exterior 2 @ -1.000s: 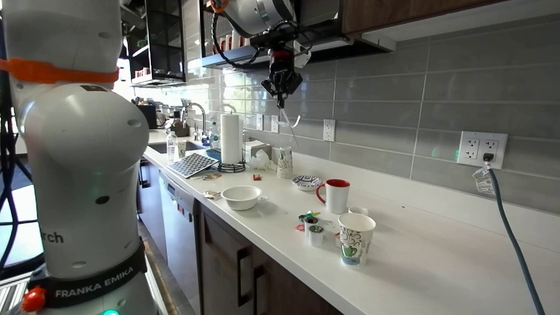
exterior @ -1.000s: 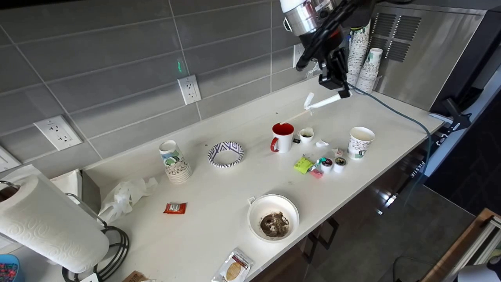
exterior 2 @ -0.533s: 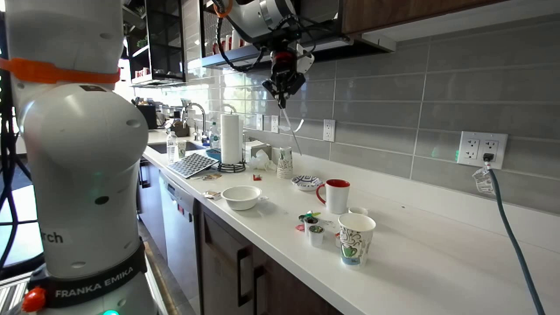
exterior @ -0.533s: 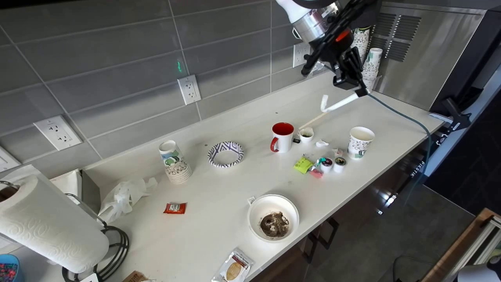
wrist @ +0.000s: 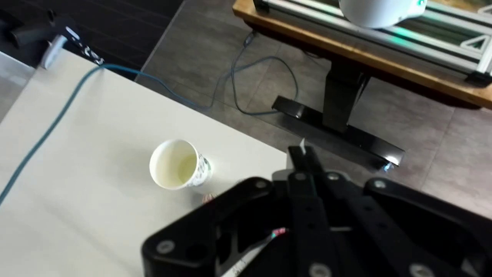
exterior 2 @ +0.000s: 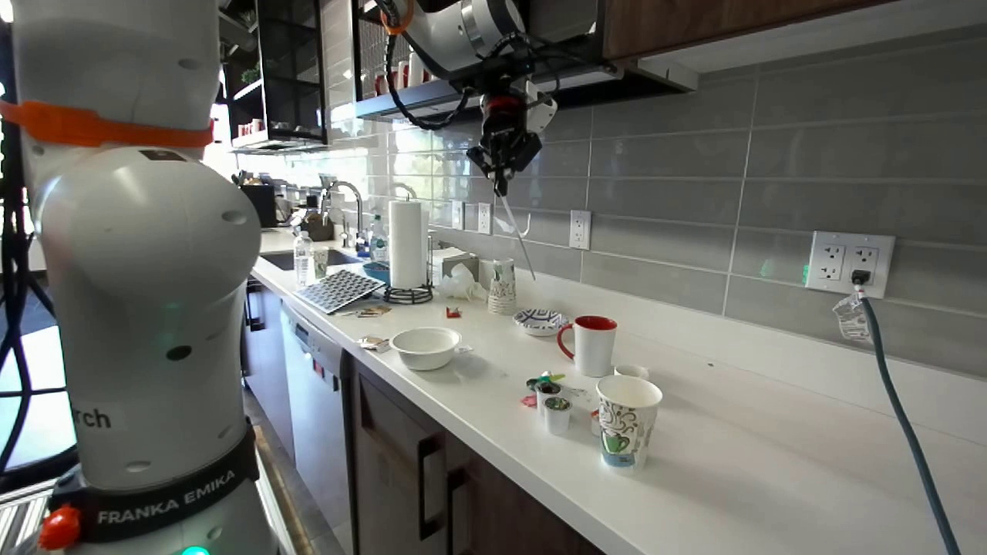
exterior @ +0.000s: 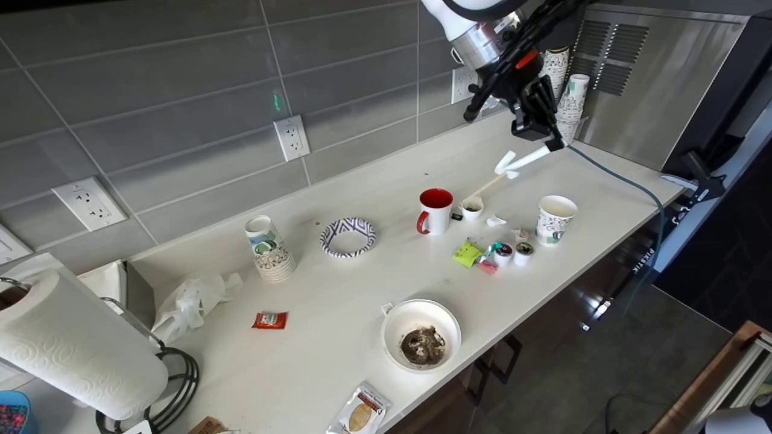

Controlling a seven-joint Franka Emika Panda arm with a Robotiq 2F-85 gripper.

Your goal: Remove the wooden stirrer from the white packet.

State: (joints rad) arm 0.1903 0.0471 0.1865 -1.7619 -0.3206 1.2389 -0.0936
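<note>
Pinching white packet (exterior: 531, 158): gripper (exterior: 555, 144) squeezed on it | wooden stirrer (exterior: 487, 186) pokes out, slanting down | white countertop (exterior: 289, 374) below, red-lined mug (exterior: 435, 215) on it | gray tile wall (exterior: 193, 129) alongside

"Where's the glare?"
"In an exterior view, wall tiles (exterior 2: 412, 142) gleam white toward eleven o'clock."
"And the wrist view?"
"Soft-focus gripper (wrist: 304, 154) at five o'clock; the paper cup (wrist: 201, 172) casts a faint shadow toward nine."
</note>
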